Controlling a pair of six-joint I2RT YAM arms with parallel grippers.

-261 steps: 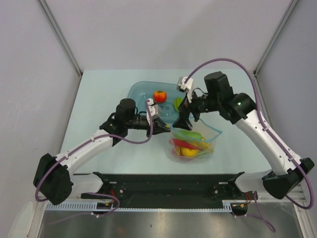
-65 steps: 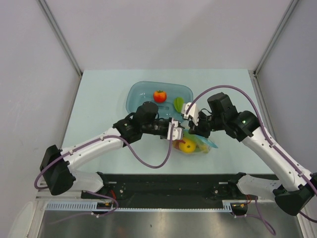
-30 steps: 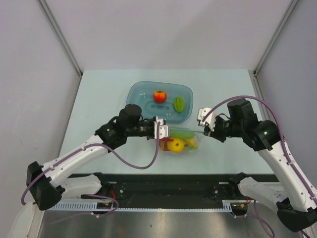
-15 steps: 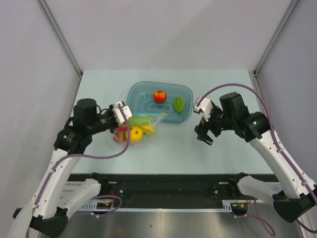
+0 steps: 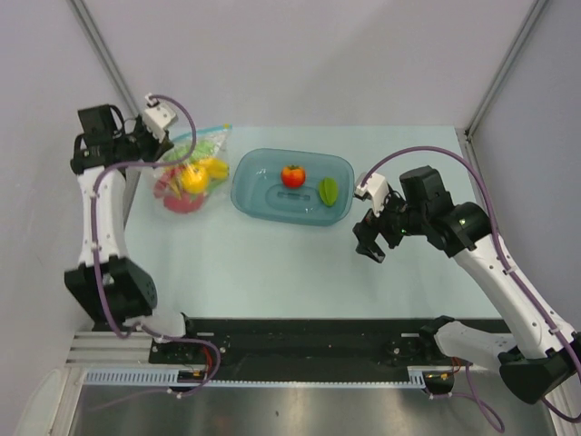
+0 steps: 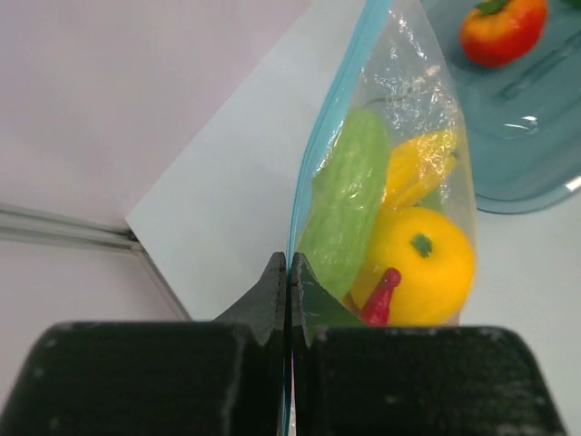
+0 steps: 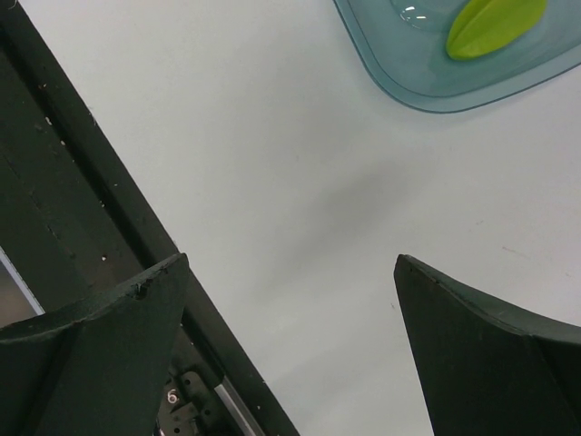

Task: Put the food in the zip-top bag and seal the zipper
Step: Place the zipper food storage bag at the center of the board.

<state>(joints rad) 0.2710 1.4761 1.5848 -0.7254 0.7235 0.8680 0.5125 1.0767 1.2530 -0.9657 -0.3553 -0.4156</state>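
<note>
The zip-top bag [image 6: 399, 82], holding a green vegetable [image 6: 343, 195], banana [image 6: 418, 168] and citrus [image 6: 422, 263], is pinched at its zipper [image 6: 309, 168] by the clenched left gripper [image 6: 288, 265] near the table's [image 5: 272, 263] far-left corner. A tomato [image 5: 292, 175] and starfruit [image 5: 328, 190] lie in the blue-green tray [image 5: 250, 191]. The right gripper [image 7: 292, 263] is spread wide and empty beside the tray.

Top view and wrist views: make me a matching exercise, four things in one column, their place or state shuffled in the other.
1 tomato
2 yellow citrus
3 left gripper
4 right gripper

A open, empty
B inside the clear bag
C in the blue tray
D shut on the bag's edge

Pairs: 1-C, 2-B, 3-D, 4-A
</note>
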